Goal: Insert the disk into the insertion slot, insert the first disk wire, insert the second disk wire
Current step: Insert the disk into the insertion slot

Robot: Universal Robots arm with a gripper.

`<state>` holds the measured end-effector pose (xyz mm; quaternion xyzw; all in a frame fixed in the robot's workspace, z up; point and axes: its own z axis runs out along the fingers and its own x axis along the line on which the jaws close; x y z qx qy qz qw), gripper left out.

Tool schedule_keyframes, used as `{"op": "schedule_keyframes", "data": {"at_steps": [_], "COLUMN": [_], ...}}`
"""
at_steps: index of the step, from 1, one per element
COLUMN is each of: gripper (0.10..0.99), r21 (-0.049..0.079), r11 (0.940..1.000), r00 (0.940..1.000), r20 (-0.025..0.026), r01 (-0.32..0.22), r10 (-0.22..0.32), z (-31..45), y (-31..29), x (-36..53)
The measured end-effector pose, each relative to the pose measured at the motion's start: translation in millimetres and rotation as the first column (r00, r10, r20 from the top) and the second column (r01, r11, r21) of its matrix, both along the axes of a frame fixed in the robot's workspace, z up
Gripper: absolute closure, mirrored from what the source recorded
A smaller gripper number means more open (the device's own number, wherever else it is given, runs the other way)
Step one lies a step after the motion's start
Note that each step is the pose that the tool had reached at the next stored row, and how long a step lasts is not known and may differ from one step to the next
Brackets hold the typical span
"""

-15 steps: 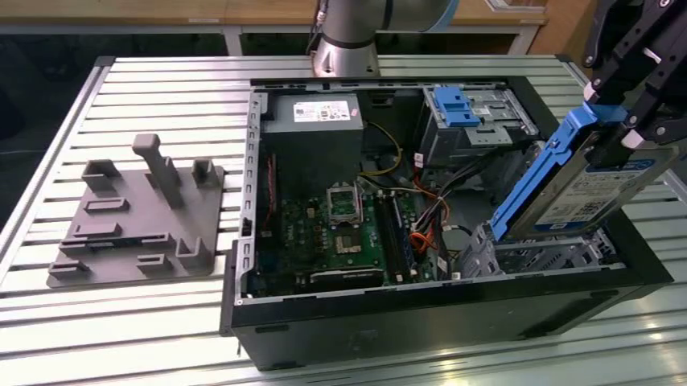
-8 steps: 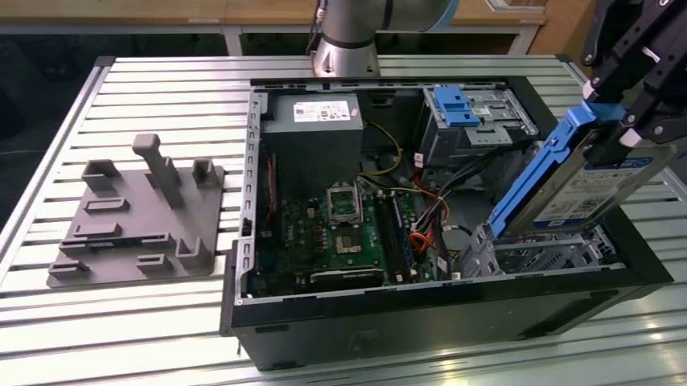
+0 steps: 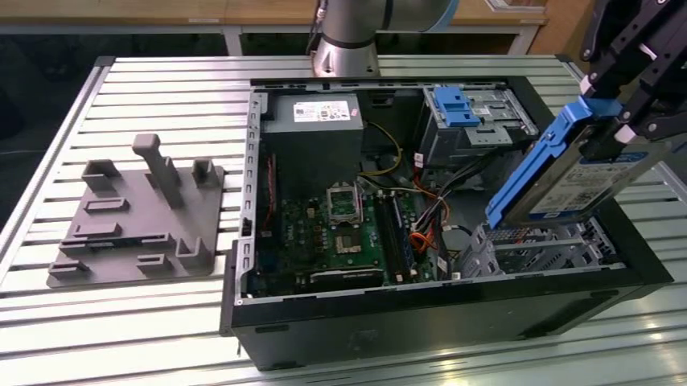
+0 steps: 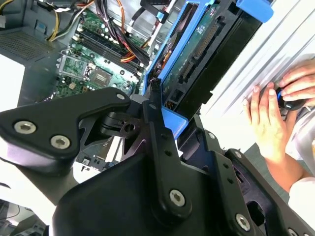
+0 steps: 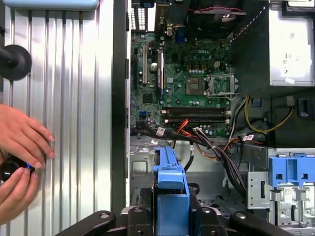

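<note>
Exterior view: computer case (image 3: 429,322) on tabletop (image 3: 140,322); fixture (image 3: 140,217) just beside it at case's 9 o'clock. Inside case: motherboard (image 3: 343,233) central, power supply (image 3: 317,129) at its 12 o'clock, insertion slot (image 3: 536,245) at its 3 o'clock, taller cage (image 3: 478,121) at slot's 11 o'clock. Tilted above slot: disk (image 3: 585,181), upper end in gripper (image 3: 623,121), lower end nearest slot. First wrist view: person's hand (image 5: 24,137) on tabletop outside case.
</note>
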<state>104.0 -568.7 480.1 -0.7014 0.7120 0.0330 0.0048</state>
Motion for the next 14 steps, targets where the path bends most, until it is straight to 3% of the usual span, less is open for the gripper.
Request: {"op": "schedule_keyframes", "data": {"at_steps": [10,14], "gripper": [0.725,0.725], "r21": [0.005,0.005], "r11": [1.0,1.0], "r00": [1.0,1.0], "r20": [0.0001,0.0001], "r01": [-0.001,-0.001], "r10": [0.001,0.001], "z": [-0.1,-0.5], "y": [-0.2,-0.2], "x": [0.2,6.1]}}
